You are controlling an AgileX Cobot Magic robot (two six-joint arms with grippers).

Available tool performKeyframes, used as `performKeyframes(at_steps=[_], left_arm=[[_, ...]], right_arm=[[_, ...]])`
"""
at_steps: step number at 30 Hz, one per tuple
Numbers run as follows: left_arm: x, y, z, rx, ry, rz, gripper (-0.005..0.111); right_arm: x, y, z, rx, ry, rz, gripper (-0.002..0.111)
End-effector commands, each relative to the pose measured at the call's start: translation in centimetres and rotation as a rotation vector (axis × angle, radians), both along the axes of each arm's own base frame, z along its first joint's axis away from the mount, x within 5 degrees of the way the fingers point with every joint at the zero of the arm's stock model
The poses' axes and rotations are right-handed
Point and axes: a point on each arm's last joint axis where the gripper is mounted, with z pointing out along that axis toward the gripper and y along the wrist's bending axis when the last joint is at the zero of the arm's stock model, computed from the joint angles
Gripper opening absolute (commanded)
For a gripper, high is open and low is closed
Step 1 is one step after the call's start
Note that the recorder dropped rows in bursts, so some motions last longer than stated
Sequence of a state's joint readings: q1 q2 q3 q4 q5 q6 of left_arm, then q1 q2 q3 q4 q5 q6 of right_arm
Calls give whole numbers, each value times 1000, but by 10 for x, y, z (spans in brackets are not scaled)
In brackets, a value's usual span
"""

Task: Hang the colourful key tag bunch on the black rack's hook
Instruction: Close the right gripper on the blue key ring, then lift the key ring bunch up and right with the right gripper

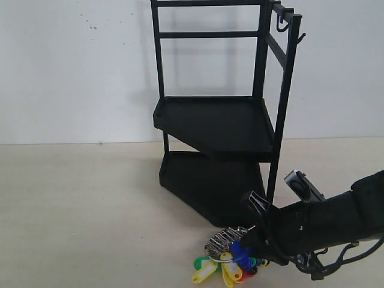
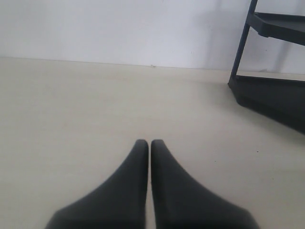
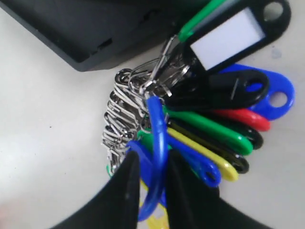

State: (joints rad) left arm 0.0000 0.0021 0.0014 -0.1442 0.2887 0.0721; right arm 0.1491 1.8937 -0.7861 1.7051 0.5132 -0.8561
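While left gripper (image 2: 150, 143) rests pressed together, empty, right gripper (image 3: 152, 161) closes on blue tag (image 3: 157, 125) of bunch (image 1: 228, 257); rack (image 1: 210, 123) at 12 o'clock.

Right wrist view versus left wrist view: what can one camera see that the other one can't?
Only the right wrist view shows the key tag bunch, with the right end effector closing on one of its blue tags. Only the left wrist view shows the left end effector, shut and empty, and the white wall. Both show the black rack and the pale table.
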Motion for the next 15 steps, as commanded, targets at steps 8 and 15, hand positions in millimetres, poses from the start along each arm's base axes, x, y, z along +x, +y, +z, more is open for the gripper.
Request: performKeyframes(at_steps=[8, 15], left_arm=[[0, 0, 1, 6, -8, -1, 4], [0, 0, 1, 6, -8, -1, 4]], right_arm=[[-7, 2, 21, -66, -100, 165, 0], [-33, -11, 56, -204, -198, 185, 0]])
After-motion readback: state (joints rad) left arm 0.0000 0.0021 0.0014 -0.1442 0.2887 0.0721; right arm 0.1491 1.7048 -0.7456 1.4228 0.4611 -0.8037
